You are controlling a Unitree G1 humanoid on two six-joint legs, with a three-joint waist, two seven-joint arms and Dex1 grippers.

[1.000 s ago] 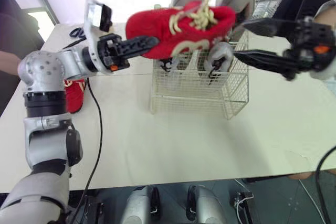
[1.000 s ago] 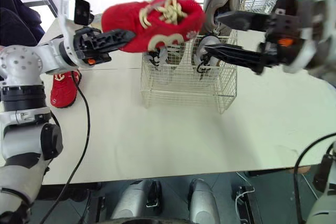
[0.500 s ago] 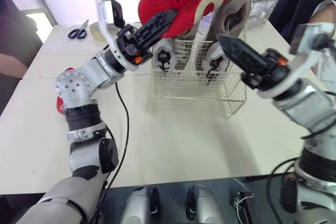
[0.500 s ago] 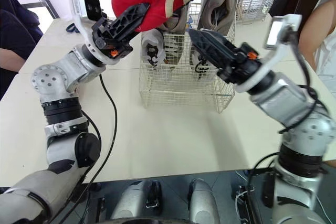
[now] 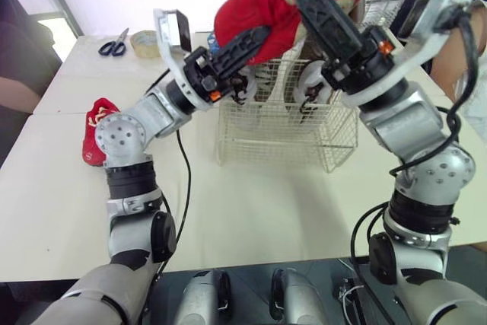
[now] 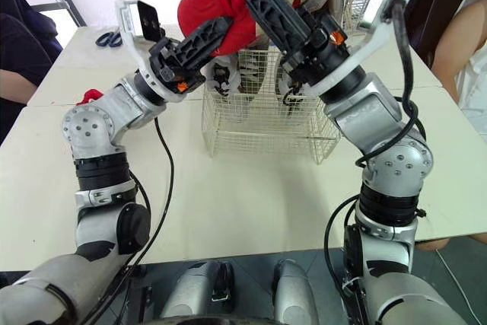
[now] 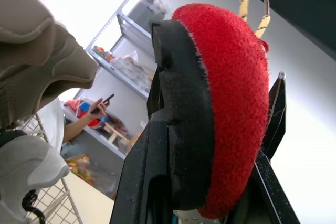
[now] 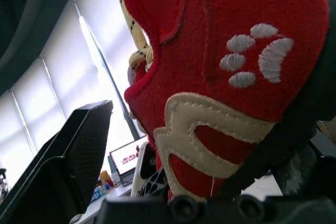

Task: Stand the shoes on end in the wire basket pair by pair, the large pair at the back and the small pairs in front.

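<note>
shoe: red shoe [image 5: 262,9] held aloft over wire basket [image 5: 281,138]; looks light, with a soft fleecy upper and firmer sole; best pinched across the sole | arms: left gripper [image 5: 245,42] clamped on its sole, forearm angled up; right gripper [image 5: 323,7] spread, straddling the upper, elbow high | beyond: small white pair [image 5: 313,85] upright in basket; second red shoe [image 5: 97,131] on table [image 5: 228,203]

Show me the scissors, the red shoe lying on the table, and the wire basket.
scissors [image 5: 111,47], left eye view, on the handles.
red shoe on the table [image 5: 93,136], left eye view, on its upper.
wire basket [image 5: 281,131], left eye view, on its front wall.
</note>
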